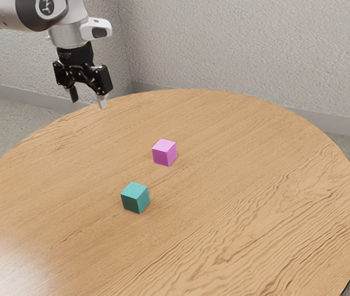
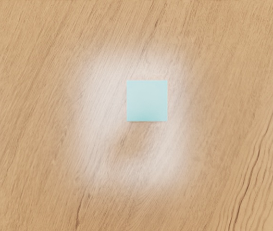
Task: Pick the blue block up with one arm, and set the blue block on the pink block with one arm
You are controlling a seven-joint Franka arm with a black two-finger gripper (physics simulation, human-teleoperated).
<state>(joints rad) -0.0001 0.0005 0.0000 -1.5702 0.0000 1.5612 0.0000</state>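
**Q:** Two blocks on the bench (image 1: 255, 185), correct?

**A:** Correct. The blue block (image 1: 135, 197) lies toward the near side of the round top. The pink block (image 1: 164, 152) is just beyond it, up and toward the exterior view's right. They are near each other but not touching, and both sit flat on the wood.

**Q:** And your fingers?

**A:** My fingers (image 1: 89, 100) are spread apart with nothing between them. They hang in the exterior view's upper left, tips pointing down, raised above the wood. From that side they line up with the bench's far edge, well apart from both blocks.

**Q:** What does the wrist view give?

**A:** The blue block (image 2: 147, 100) seen straight from above, a pale square top with its sides hidden. The bench (image 2: 31, 159) grain runs all round it. A pale sheen (image 2: 103, 72) spreads over the wood about the block.

**Q:** Is blue on pink?

**A:** Not yet. Blue rests on the wood beside pink.
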